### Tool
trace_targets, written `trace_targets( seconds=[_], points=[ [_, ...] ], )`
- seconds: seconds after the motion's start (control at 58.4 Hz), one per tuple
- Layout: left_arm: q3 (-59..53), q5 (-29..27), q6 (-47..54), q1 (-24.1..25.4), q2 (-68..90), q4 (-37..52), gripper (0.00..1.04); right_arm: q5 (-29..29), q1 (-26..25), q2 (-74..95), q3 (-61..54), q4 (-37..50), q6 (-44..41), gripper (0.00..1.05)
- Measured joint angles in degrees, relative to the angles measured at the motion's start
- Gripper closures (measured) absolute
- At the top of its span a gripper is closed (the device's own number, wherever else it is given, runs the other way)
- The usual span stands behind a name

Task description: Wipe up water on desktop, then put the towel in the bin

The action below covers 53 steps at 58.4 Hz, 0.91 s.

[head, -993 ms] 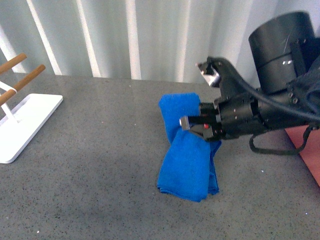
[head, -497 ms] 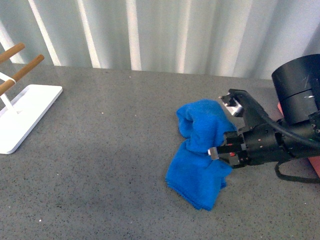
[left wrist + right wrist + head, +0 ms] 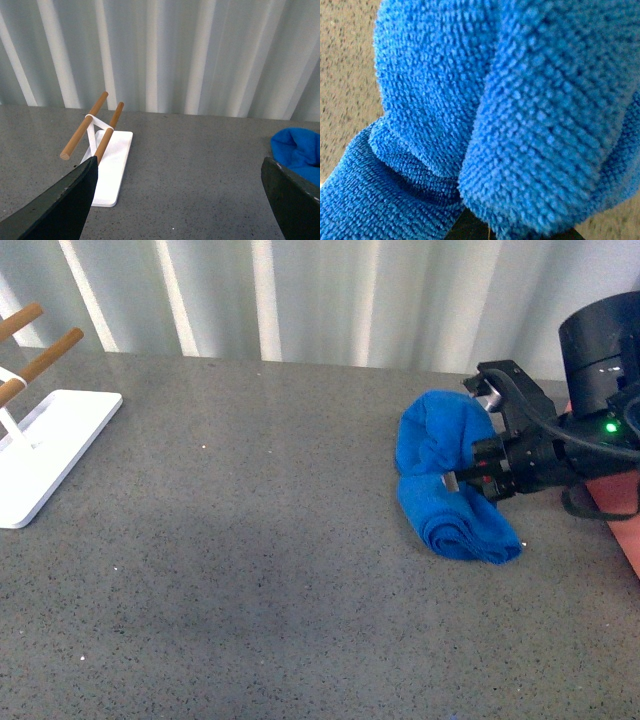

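Observation:
The blue towel (image 3: 447, 485) lies bunched and folded on the speckled grey desktop (image 3: 250, 570), at the right. My right gripper (image 3: 462, 480) is shut on the towel at its middle and reaches in from the right. In the right wrist view the towel (image 3: 485, 110) fills the picture and hides the jaws. A strip of the salmon-pink bin (image 3: 622, 525) shows at the right edge, behind the right arm. My left gripper (image 3: 180, 200) is open and empty above the desktop (image 3: 190, 165); the towel (image 3: 299, 152) lies off to one side of it.
A white flat-based rack with wooden rods (image 3: 45, 455) stands at the far left of the desktop, also in the left wrist view (image 3: 102, 150). A pale ribbed wall (image 3: 300, 300) runs along the back edge.
My right gripper has dragged the towel to the right across the desktop, toward the bin. The towel has bunched up into a tighter roll.

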Motion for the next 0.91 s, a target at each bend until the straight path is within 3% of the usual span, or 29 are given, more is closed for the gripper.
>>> trace_targets(
  seconds=[0.479, 0.736, 0.908],
  points=[
    [0.0, 0.0, 0.0, 0.0, 0.0, 0.0, 0.07, -8.7, 8.8, 10.8, 17.3, 1.4, -0.3, 1.0],
    [0.0, 0.0, 0.0, 0.0, 0.0, 0.0, 0.07, -14.7, 14.5, 8.7, 11.9, 3.5, 0.1, 1.0],
    [0.0, 0.0, 0.0, 0.0, 0.0, 0.0, 0.07, -19.4, 14.6, 2.1, 2.0, -1.0, -7.1, 1.0]
  ],
)
